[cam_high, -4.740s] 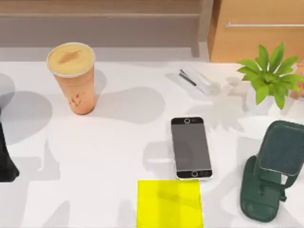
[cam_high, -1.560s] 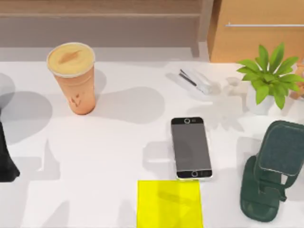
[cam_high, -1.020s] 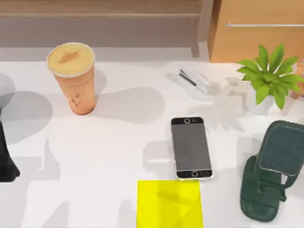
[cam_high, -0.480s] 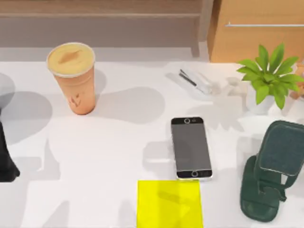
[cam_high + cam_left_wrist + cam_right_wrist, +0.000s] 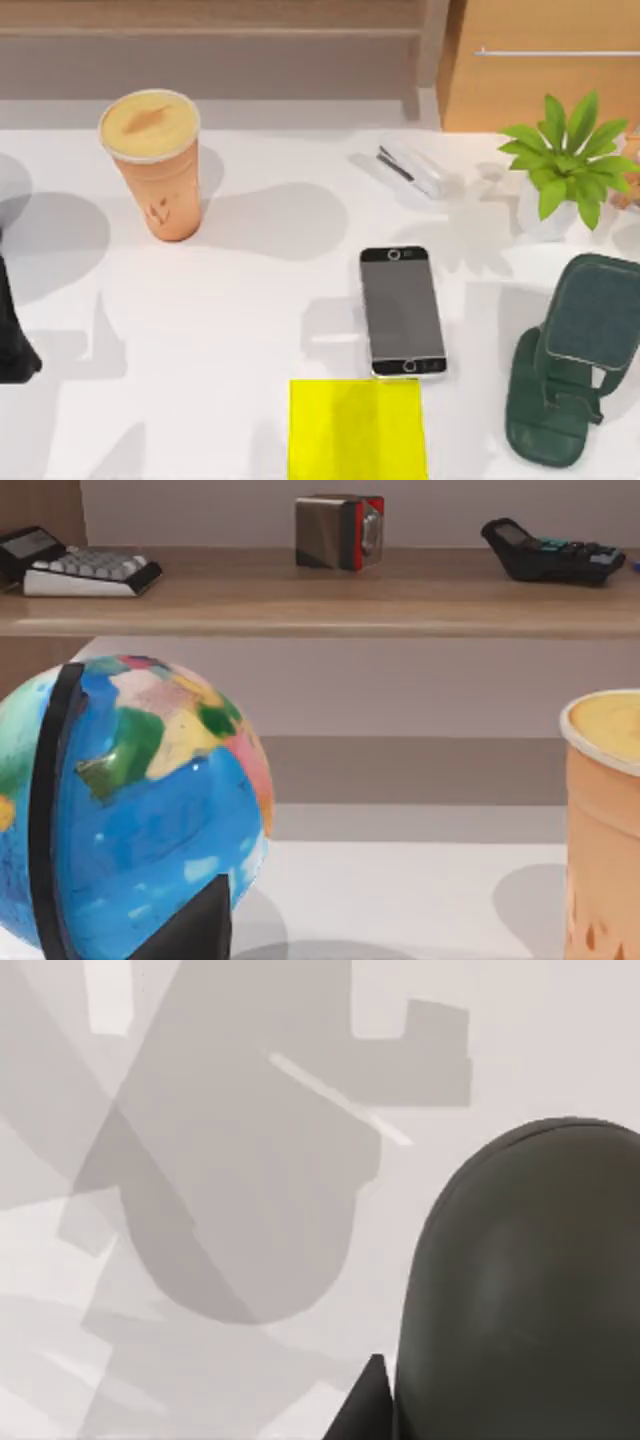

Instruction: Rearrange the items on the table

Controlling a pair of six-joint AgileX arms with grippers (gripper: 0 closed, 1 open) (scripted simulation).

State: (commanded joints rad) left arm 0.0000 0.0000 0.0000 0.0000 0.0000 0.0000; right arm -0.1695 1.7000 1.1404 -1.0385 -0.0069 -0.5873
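Found right gripper (image 5: 545, 425) raised above table (image 5: 250, 330) at its right side, with mouse (image 5: 520, 1280) in its fingers. Noted smartphone (image 5: 402, 312) near centre, cup (image 5: 150, 165) far left. Against earlier frame, found items unmoved, arm barely shifted. Noted left arm (image 5: 12, 340) parked at left edge.

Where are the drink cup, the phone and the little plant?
drink cup (image 5: 150, 125), top view, on its foamy top.
phone (image 5: 402, 311), top view, on the middle of its black screen.
plant (image 5: 566, 158), top view, on its green leaves.
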